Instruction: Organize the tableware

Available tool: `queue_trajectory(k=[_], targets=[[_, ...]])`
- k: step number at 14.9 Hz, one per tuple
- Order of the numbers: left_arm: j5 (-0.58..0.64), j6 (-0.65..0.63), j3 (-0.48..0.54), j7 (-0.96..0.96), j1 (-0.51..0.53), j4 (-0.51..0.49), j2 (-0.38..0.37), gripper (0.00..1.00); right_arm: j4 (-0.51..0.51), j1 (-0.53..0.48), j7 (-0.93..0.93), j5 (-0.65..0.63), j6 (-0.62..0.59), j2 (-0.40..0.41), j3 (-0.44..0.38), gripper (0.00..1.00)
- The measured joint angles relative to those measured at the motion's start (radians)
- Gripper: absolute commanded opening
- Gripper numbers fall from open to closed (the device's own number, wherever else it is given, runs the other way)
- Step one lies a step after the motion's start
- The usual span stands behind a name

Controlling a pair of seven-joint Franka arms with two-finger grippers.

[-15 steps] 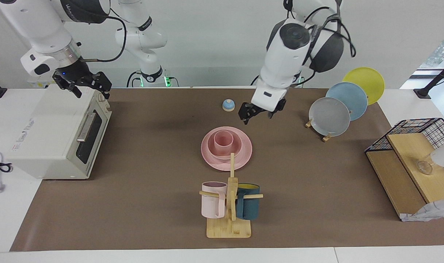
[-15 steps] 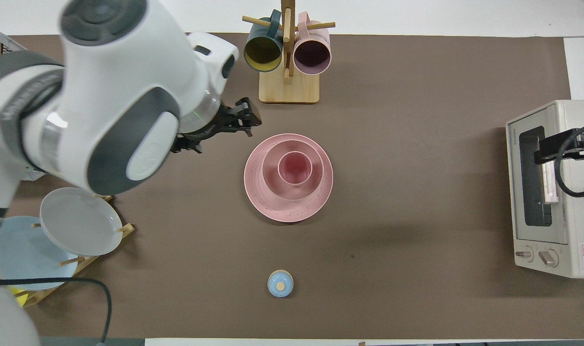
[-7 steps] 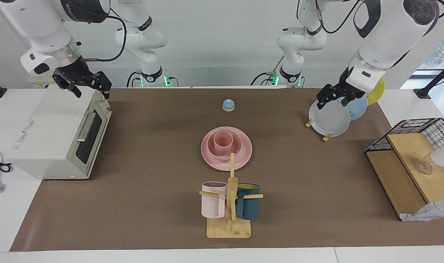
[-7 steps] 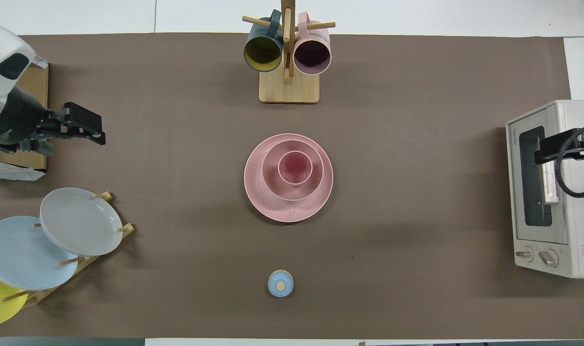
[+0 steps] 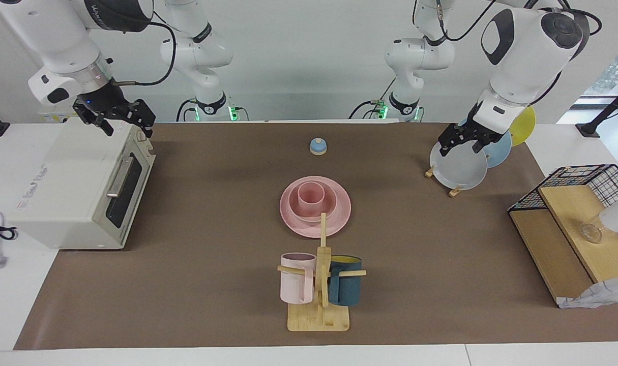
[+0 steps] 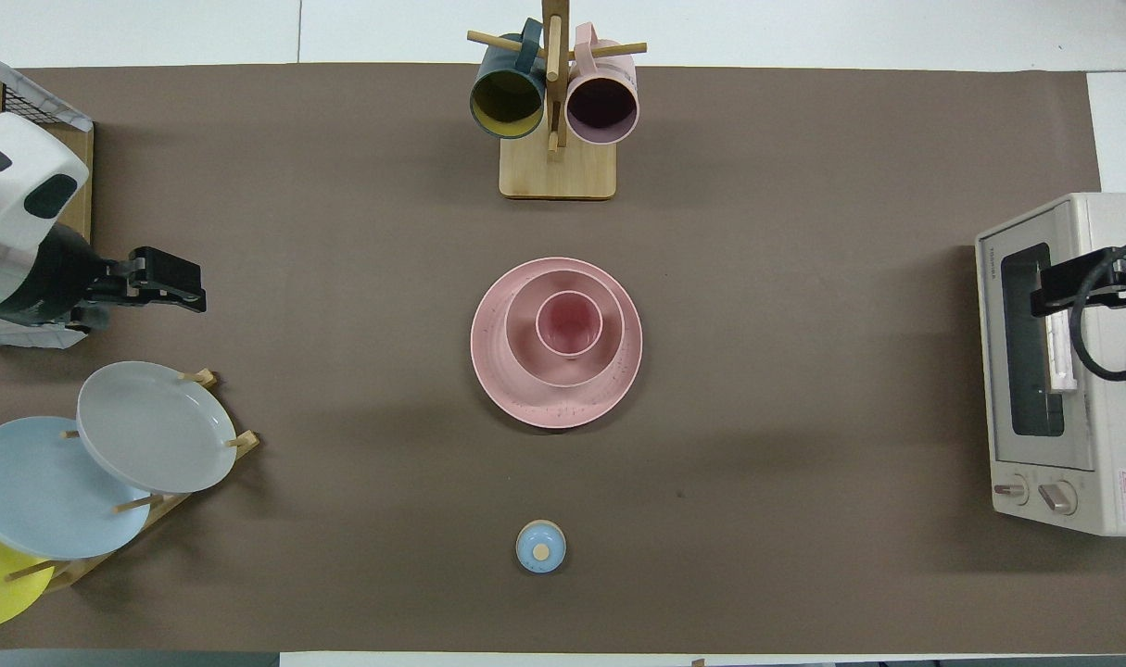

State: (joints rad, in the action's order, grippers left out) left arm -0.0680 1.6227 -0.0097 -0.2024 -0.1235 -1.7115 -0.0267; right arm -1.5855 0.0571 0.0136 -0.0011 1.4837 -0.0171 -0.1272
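Pink cup (image 5: 311, 196) in bowl (image 5: 315, 206) on plate (image 5: 315, 206), stacking looks done; L gripper (image 5: 462, 142) & R gripper (image 5: 116, 118) empty, jaws: open

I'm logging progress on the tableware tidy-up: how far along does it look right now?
Done: the pink cup sits inside the pink bowl, which sits on the pink plate mid-table, so the set is nested. In hand: nothing; the left gripper is up beside the rack's grey plate, and the right gripper waits over the toaster oven. Left: apparently nothing of the stacking.
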Motion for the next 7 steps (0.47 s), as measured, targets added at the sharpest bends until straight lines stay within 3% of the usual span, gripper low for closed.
queue_trajectory(k=[7], targets=[[0.06, -0.18, -0.003, 0.031, 0.015, 0.094, -0.04, 1.0, 0.0, 0.0, 0.0, 0.0, 0.0, 0.0, 0.0, 1.0]])
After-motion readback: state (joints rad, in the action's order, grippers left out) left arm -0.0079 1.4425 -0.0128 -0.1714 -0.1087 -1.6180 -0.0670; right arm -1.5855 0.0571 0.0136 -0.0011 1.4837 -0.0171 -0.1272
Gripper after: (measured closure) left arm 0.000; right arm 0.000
